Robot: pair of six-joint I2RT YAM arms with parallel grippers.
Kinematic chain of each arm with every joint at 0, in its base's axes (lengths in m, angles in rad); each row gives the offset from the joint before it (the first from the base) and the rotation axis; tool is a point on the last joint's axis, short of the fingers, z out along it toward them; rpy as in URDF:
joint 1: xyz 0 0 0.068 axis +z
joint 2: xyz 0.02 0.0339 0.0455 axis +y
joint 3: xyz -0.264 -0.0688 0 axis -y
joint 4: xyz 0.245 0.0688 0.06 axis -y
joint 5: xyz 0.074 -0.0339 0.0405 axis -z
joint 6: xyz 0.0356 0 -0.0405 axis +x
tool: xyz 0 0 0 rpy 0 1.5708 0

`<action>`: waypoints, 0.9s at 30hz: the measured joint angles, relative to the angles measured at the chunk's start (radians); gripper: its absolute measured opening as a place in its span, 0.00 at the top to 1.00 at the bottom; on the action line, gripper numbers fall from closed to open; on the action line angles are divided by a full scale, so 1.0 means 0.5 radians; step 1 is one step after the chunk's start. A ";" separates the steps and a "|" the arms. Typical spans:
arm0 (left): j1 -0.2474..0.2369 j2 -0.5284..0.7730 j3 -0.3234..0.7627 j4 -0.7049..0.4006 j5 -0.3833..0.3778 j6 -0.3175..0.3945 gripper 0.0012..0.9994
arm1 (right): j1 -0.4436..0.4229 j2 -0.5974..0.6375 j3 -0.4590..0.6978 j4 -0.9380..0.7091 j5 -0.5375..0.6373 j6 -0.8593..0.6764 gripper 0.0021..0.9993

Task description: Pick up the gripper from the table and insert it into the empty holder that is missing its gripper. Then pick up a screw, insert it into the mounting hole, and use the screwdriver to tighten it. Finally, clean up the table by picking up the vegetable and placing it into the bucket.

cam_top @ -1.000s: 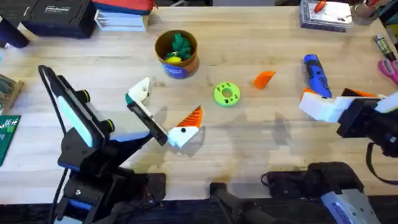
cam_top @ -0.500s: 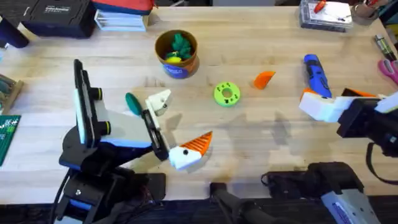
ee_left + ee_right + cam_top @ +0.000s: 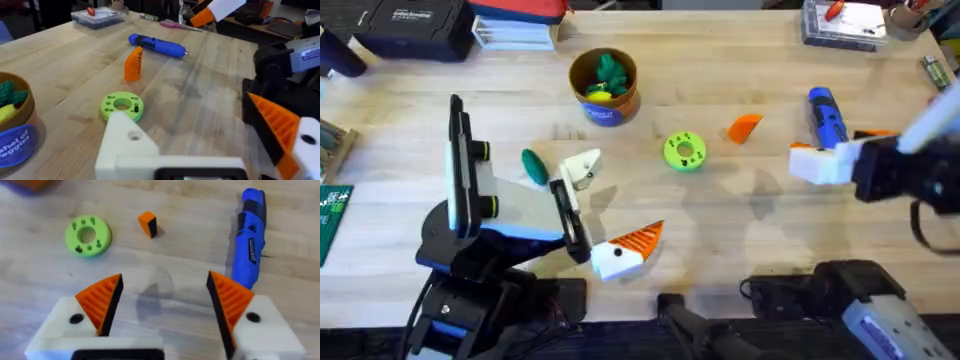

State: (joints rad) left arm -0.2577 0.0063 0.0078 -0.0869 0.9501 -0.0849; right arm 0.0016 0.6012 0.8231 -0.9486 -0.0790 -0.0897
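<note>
Approaching gripper [image 3: 746, 127] | lies left-forward of right jaws [image 3: 825, 158], nearer arm | right jaws wide | left jaws [image 3: 605, 207] wide

Overhead + 2 wrist cams, close

White lettering is seen on the blue label band of the bucket [image 3: 15, 131]; only a cut-off fragment, roughly "veggies", can be made out.

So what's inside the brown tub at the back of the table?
The tub holds a leafy green toy and something yellow beneath it. Whatever lies deeper is covered by those two and the tub's wall.
</note>
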 joint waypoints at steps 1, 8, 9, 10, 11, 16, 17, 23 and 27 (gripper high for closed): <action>0.000 0.000 0.000 0.000 0.000 0.000 0.01 | 0.000 0.081 0.029 -0.006 -0.004 -0.068 0.01; 0.000 0.000 0.000 0.000 0.001 0.000 0.01 | 0.004 0.712 0.206 0.061 -0.020 -0.526 0.01; 0.000 0.000 0.000 0.000 0.001 0.000 0.01 | 0.009 0.794 0.224 0.085 -0.024 -0.555 0.01; 0.000 0.000 0.000 0.000 0.001 0.000 0.01 | 0.014 0.886 0.243 0.120 -0.024 -0.578 0.01; 0.000 0.000 0.000 0.000 0.001 -0.001 0.01 | 0.023 0.974 0.262 0.159 -0.025 -0.600 0.01; 0.000 0.000 0.000 0.000 0.001 0.000 0.01 | 0.124 1.259 0.315 0.427 -0.025 -0.653 0.01; 0.000 0.000 0.000 0.000 0.001 -0.001 0.01 | 0.148 1.299 0.320 0.477 -0.025 -0.660 0.01; 0.000 0.000 0.000 0.000 0.001 -0.004 0.01 | 0.213 1.527 0.329 0.547 -0.031 -0.713 0.01; 0.000 0.000 0.000 0.000 0.001 -0.005 0.01 | 0.214 1.665 0.329 0.544 -0.031 -0.738 0.01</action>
State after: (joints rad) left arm -0.2577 0.0063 0.0078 -0.0872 0.9504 -0.0872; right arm 0.1085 1.4335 0.9874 -0.6766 -0.0944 -0.4587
